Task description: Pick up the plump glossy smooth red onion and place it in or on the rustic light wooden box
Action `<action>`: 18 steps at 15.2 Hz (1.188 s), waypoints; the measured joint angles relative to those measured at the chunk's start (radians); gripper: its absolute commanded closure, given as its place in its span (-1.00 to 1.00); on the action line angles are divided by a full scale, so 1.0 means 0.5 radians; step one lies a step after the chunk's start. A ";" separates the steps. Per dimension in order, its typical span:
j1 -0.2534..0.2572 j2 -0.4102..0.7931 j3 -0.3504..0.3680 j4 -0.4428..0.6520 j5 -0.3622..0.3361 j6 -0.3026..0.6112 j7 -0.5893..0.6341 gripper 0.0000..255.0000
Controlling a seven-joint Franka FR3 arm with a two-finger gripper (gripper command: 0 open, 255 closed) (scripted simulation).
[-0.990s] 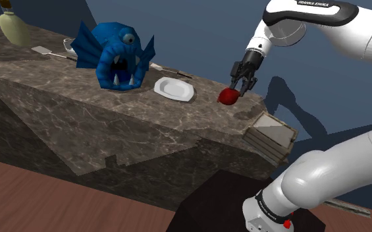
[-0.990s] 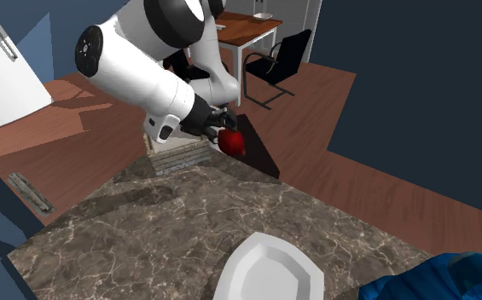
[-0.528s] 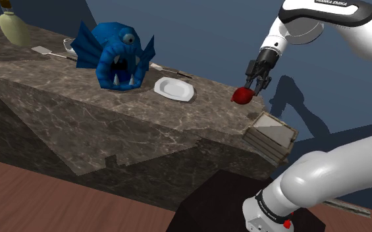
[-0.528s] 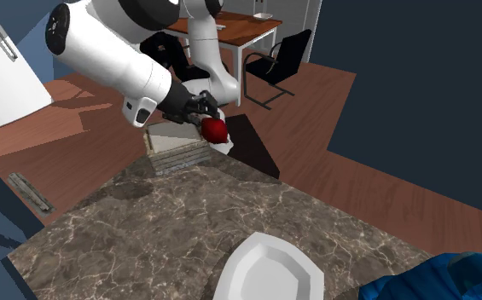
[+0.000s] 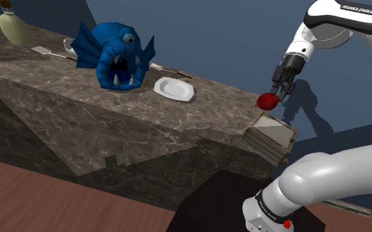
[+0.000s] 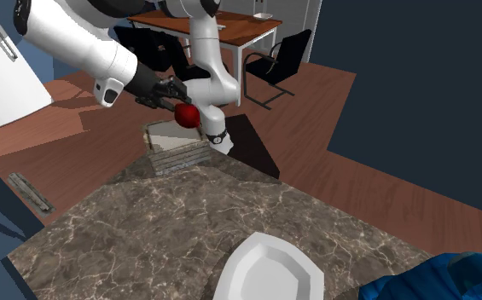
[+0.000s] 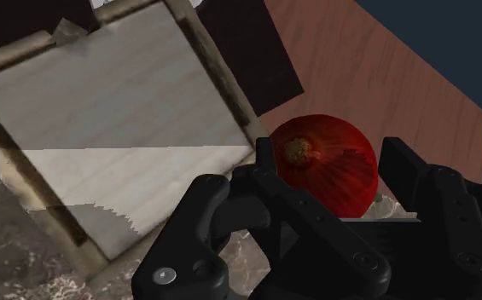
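1. The black gripper (image 5: 274, 94) is partly closed, its two fingers clamped on either side of the red onion (image 5: 267, 100). The onion therefore hangs in the air above the end of the marble counter (image 5: 145, 112).
2. The fingers grip across the onion's round middle, which probably keeps the smooth bulb from slipping out.
3. The light wooden box (image 5: 273, 132) sits open-topped below, on the counter's end, with its pale floor bare to receive the onion.
4. In the wrist view the onion lies off the box's corner rather than over its middle. I judge a short carry is needed before release.
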 measured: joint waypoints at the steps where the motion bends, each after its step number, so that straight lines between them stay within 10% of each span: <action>1: -0.012 0.006 -0.037 0.026 -0.038 -0.032 -0.045 1.00; 18: -0.115 -0.081 -0.262 -0.214 -0.351 0.074 -0.371 1.00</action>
